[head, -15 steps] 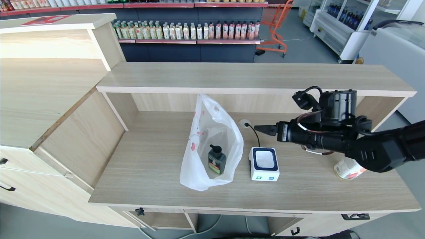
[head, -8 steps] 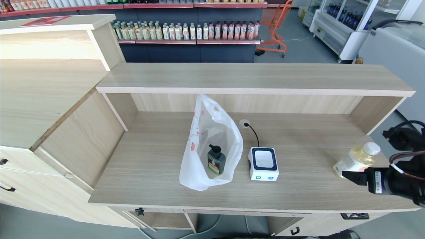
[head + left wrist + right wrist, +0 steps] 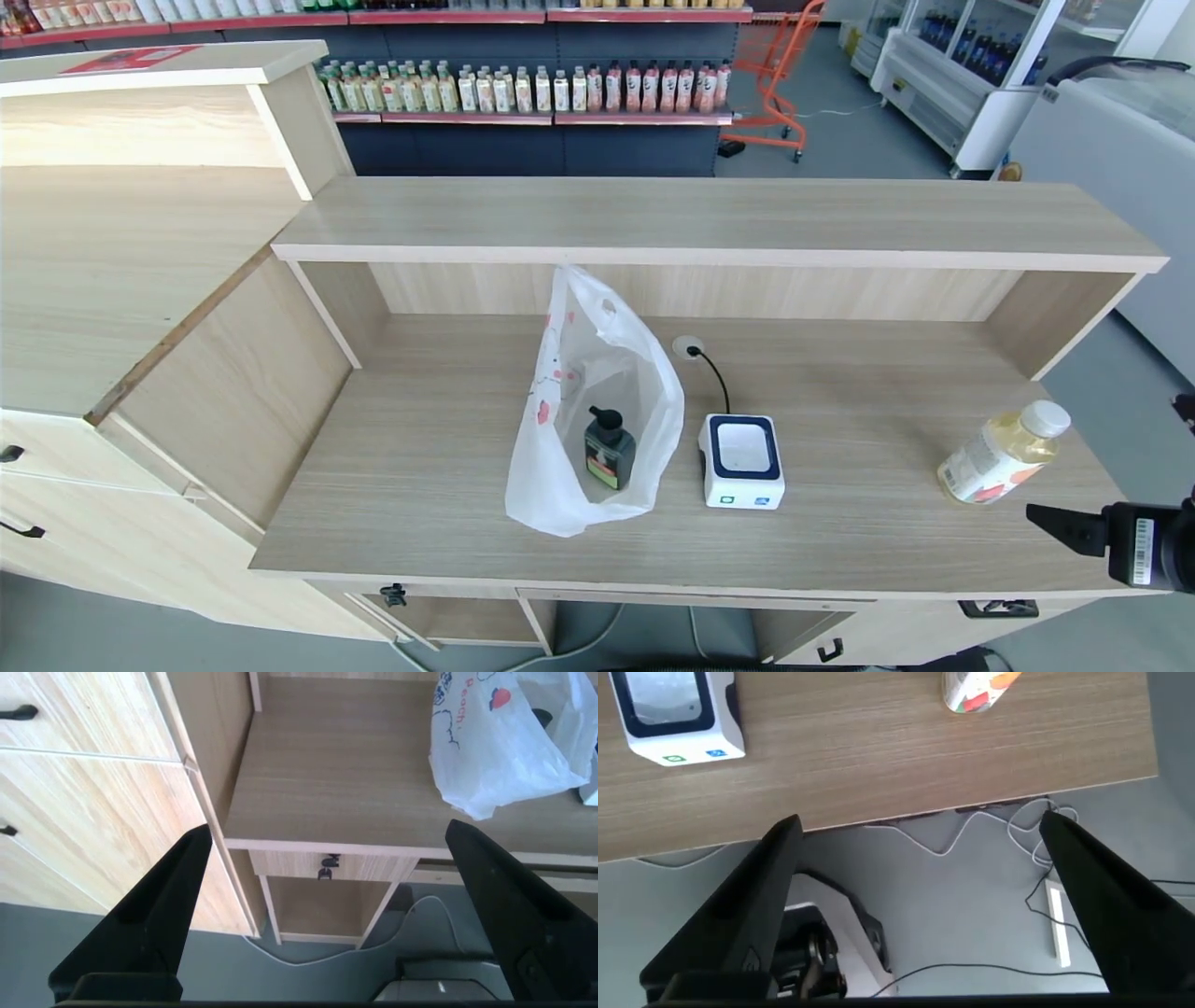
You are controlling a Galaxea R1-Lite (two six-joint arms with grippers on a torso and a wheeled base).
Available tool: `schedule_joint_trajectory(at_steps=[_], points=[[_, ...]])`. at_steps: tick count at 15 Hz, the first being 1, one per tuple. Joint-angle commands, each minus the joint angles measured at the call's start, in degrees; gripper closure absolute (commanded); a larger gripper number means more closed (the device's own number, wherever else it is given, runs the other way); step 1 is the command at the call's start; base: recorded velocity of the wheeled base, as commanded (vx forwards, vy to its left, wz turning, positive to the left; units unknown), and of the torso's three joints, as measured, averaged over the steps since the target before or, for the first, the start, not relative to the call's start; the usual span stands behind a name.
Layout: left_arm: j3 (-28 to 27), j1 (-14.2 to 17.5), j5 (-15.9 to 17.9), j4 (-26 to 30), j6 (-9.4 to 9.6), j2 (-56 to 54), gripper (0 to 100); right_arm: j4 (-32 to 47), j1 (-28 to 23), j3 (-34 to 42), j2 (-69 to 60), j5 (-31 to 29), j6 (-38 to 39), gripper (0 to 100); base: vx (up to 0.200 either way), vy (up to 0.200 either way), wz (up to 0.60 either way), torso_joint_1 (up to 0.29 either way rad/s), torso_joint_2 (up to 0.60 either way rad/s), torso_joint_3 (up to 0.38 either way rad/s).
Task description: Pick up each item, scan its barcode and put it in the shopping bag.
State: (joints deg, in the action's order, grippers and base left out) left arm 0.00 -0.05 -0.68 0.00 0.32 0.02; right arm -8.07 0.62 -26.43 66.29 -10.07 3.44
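A white plastic shopping bag (image 3: 597, 401) stands open mid-counter with a dark pump bottle (image 3: 610, 452) inside it. Just right of the bag sits the white scanner (image 3: 742, 459) with its dark-framed window. A clear bottle of yellow liquid (image 3: 1004, 453) with a white cap rests near the counter's right end. My right gripper (image 3: 1038, 516) is open and empty, low at the counter's front right edge, short of that bottle (image 3: 976, 689) and the scanner (image 3: 673, 714). My left gripper (image 3: 327, 831) is open and empty off the counter's front left corner, with the bag (image 3: 495, 737) beyond it.
A raised shelf (image 3: 719, 219) runs along the counter's back, with side walls at both ends. The scanner's black cable (image 3: 714, 373) leads to a grommet behind it. Wooden drawers (image 3: 84, 812) stand beside the left gripper. Cables (image 3: 1036, 859) lie on the floor below the counter.
My right arm has pulled back from above the scanner, toward the counter's front right edge, uncovering the yellow bottle. The bag, pump bottle and scanner have not moved.
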Motion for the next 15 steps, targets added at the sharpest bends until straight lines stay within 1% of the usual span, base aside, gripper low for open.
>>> schedule_joint_trajectory(at_steps=[1, 11, 15], points=[[0.0, 0.0, -0.1, 0.0, 0.03, 0.0, 0, 0.0, 0.0, 0.1, -1.0, 0.0, 0.0, 0, 0.000, -0.200, 0.00, 0.002, 0.00, 0.002], [0.0, 0.0, -0.2, 0.0, 0.03, 0.0, 0, 0.5, 0.3, 0.4, -2.0, 0.0, 0.0, 0, 0.000, -0.200, 0.00, 0.002, 0.00, 0.003], [0.0, 0.0, -0.1, 0.0, 0.03, 0.0, 0, 0.5, 0.5, 1.7, -2.7, -0.1, -0.3, 0, 0.000, -0.200, 0.00, 0.001, 0.00, 0.002]])
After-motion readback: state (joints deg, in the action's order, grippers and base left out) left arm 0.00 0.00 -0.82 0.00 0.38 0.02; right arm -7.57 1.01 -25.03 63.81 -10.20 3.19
